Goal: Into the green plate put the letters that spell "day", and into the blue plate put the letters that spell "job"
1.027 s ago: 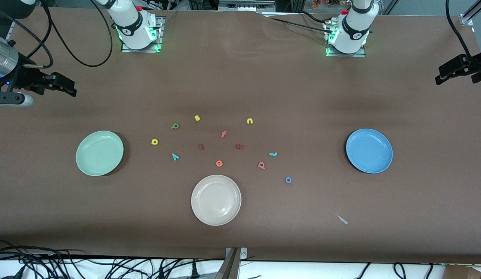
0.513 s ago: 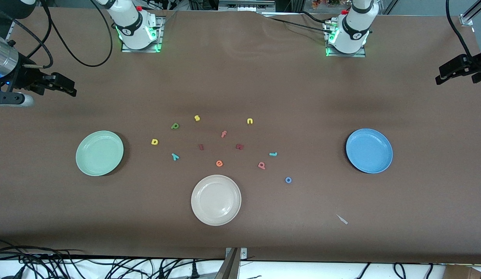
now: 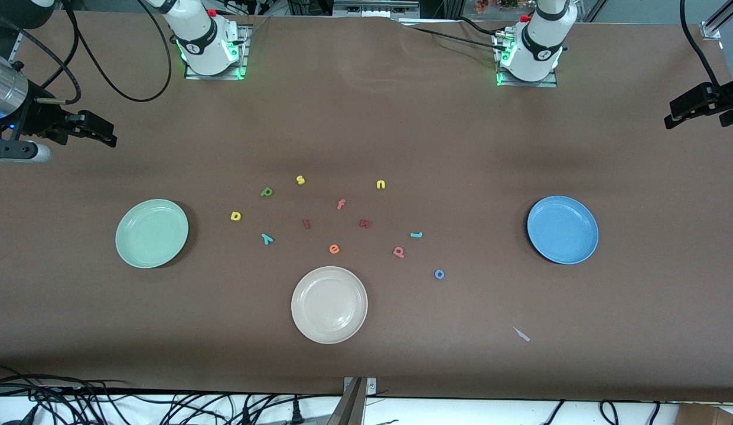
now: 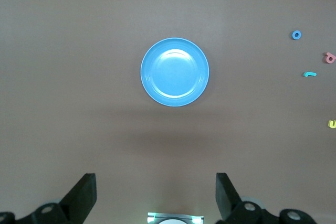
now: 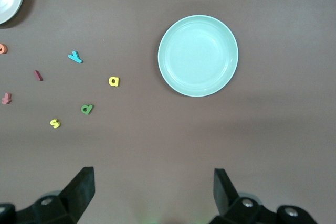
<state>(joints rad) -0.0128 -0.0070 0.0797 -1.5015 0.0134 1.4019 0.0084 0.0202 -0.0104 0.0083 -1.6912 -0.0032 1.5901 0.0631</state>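
Now, fingers: both pairs spread wide and empty; left gripper (image 3: pixel 673 115) hangs over the left arm's table end, right gripper (image 3: pixel 109 134) over the right arm's end.
Day letters: small yellow foam letter (image 3: pixel 235 216), dark green foam letter (image 3: pixel 266 191) and teal foam "y" (image 3: pixel 267 238) lie on the cloth beside the pale mint-green round plastic plate (image 3: pixel 152 233).
Job letters: teal hooked foam "j" (image 3: pixel 416 235), pinkish-red foam "b" (image 3: pixel 398 252) and blue foam ring "o" (image 3: pixel 439 274) lie toward the sky-blue round plastic plate (image 3: pixel 562 229).
Doing it well: I'd descend straight over one tiny letter and pinch low, avoiding its neighbours.
Change: nothing has moved since the earlier frame.
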